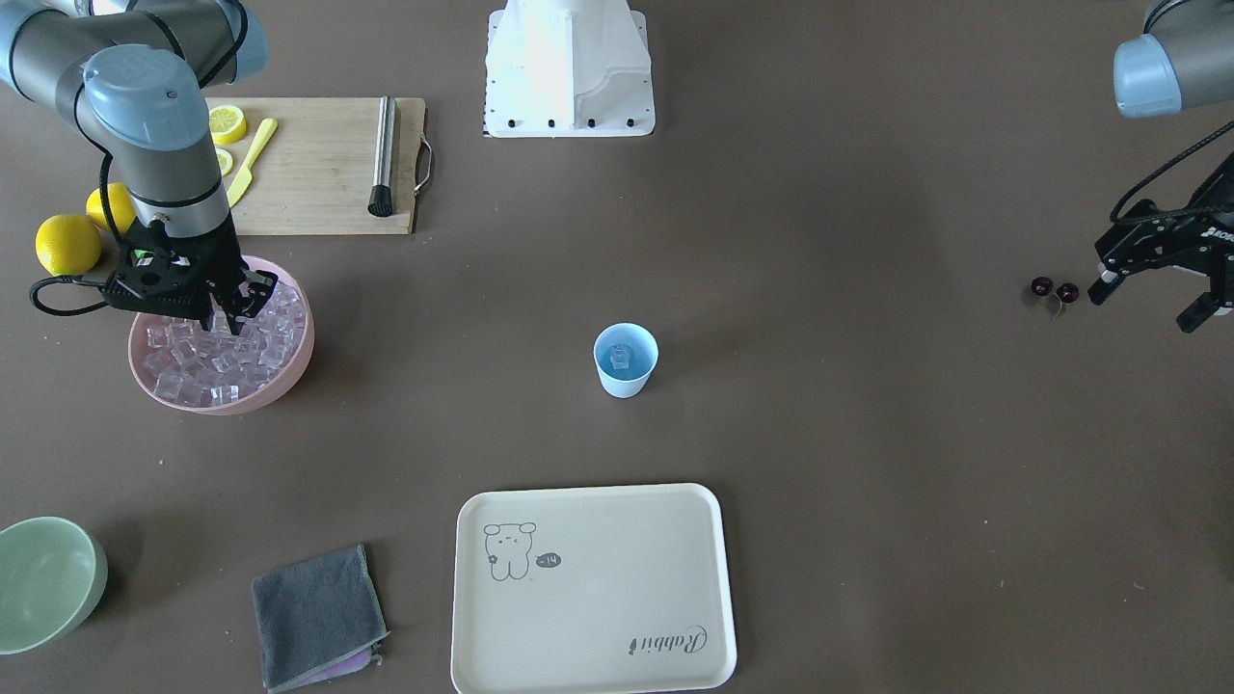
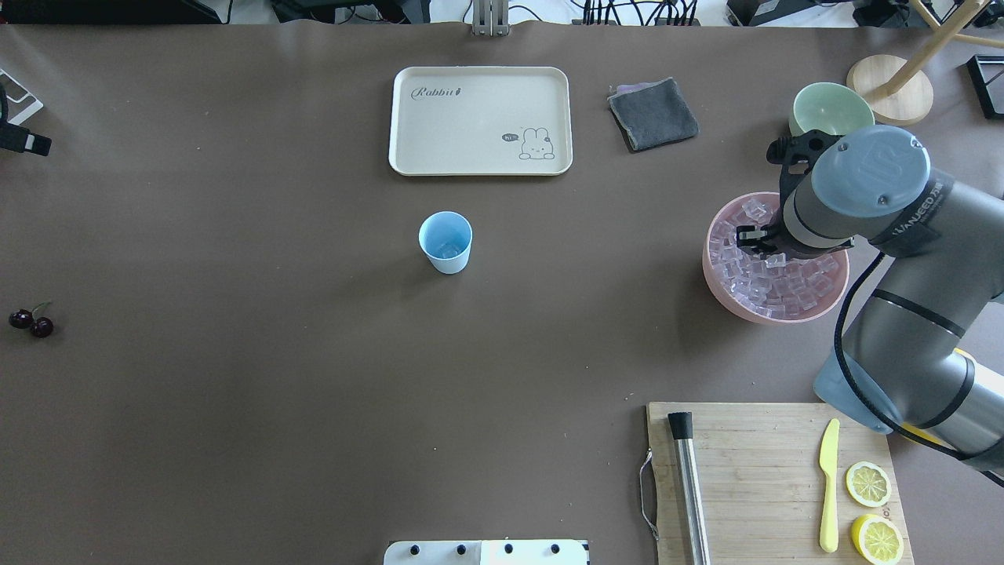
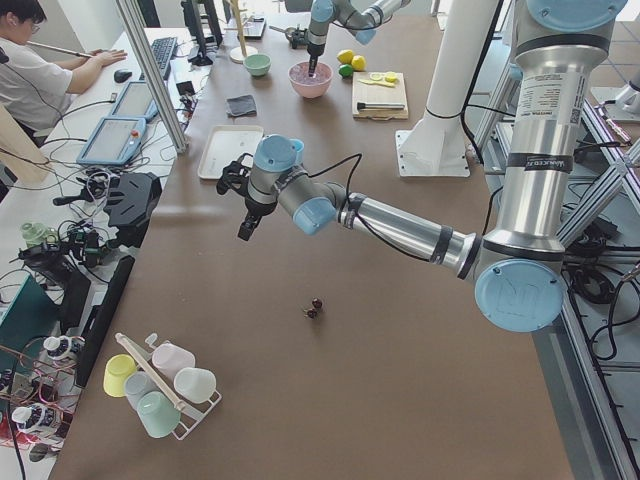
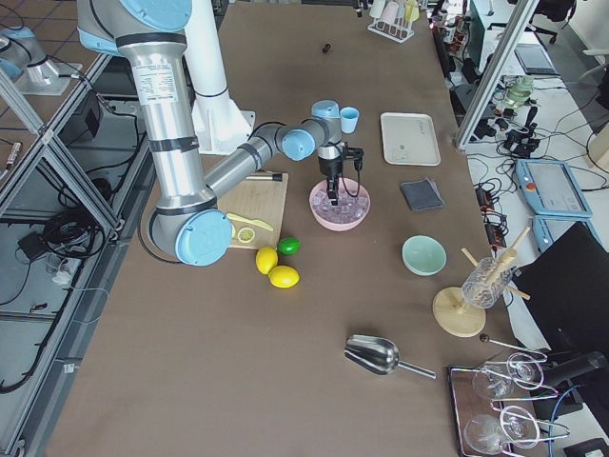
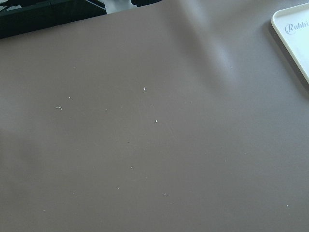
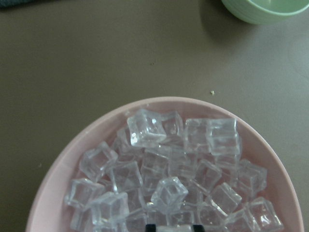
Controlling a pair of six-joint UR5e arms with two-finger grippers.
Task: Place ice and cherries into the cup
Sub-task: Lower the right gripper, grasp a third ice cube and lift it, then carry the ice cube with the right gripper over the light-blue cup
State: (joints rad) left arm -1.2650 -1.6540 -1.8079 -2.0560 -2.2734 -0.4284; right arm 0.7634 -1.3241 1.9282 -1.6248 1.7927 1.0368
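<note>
The ice (image 1: 193, 371) fills a pink bowl (image 1: 280, 386); it also shows in the overhead view (image 2: 773, 286) and right wrist view (image 6: 147, 128). My right gripper (image 1: 236, 304) is down in the bowl, its tips (image 6: 174, 228) closed to about one cube's width on an ice cube. The light-blue cup (image 1: 627, 371) stands mid-table with one ice cube (image 2: 448, 249) inside. The cherries (image 1: 1054, 289) lie on the table at my far left. My left gripper (image 1: 1147, 301) hangs open and empty just beside them, above the table.
A cutting board (image 1: 318, 164) with a metal muddler, yellow knife and lemon slices lies behind the pink bowl, whole lemons (image 1: 67, 243) beside it. A cream tray (image 1: 593, 588), grey cloth (image 1: 313, 617) and pale green bowl (image 1: 43, 583) sit on the far side.
</note>
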